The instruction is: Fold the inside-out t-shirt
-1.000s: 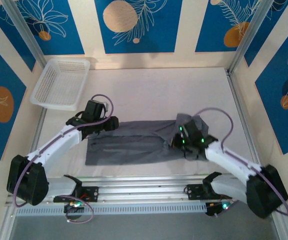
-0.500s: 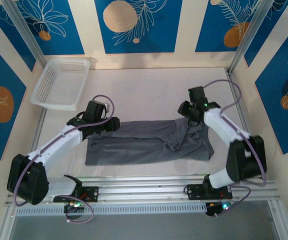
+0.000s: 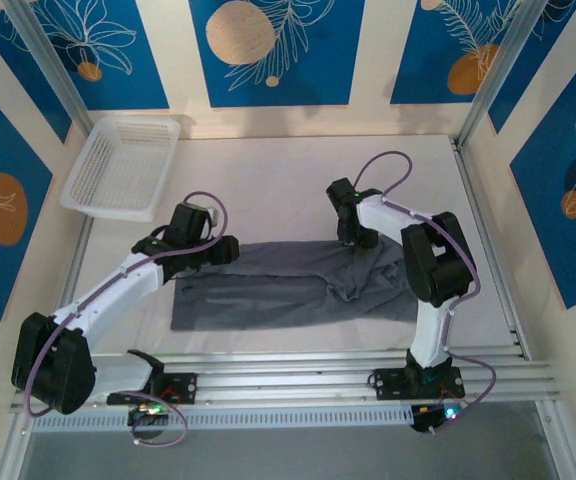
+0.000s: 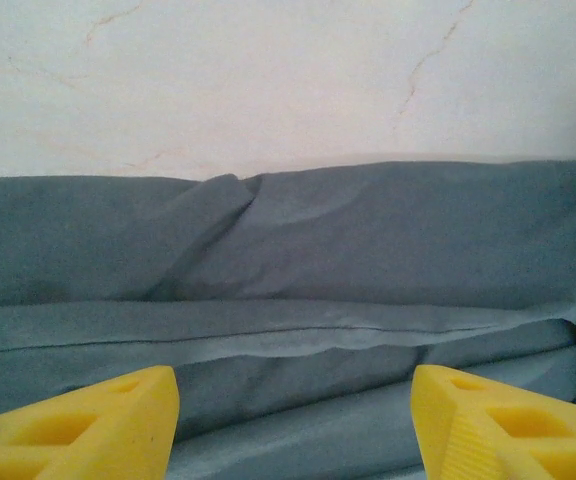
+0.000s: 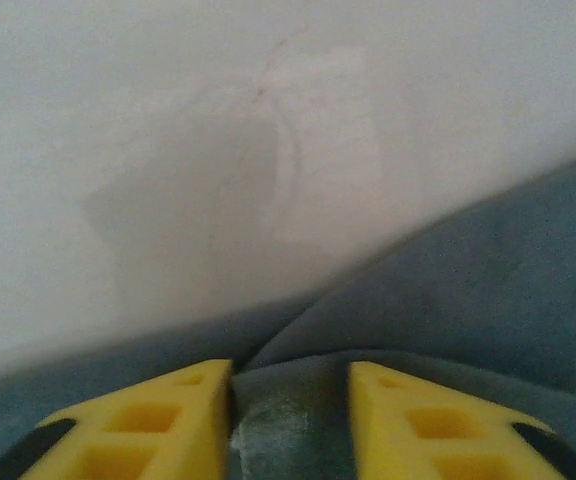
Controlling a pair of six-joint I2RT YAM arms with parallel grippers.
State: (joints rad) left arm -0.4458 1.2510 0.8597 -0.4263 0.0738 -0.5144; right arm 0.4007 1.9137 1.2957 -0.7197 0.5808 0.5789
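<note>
- On the worktop [image 3: 298, 170], right of the white mesh basket [image 3: 123, 165] and nearer than it: the inside-out t-shirt [image 3: 268, 290], laid as a long narrow band, rumpled at the end farthest from the basket.
- Left fingers [image 4: 88, 425] spread wide apart over the band's layered edges at the end nearest the basket, clamped on nothing.
- Right fingers [image 5: 158, 420] nearly together at the shirt's edge by the rumpled end, a sliver of cloth in the gap (pinched or merely lying behind, cannot tell).
- Risk of a one-layer catch: with only the topmost hem taken, likely to peel the stack open instead of carrying the whole band.
- Risk of a slip on the right: a thin, shallow bite on soft cloth, liable to let go mid-lift and drop that end in a heap.
- Risk of skew: rumpled end lifted unsmoothed, or the two ends moved unevenly, probably leading to set creases and a crooked fold.
- Risk of dragging: with a sideways pull rather than a lift, apt to slide the whole shirt toward the basket.
</note>
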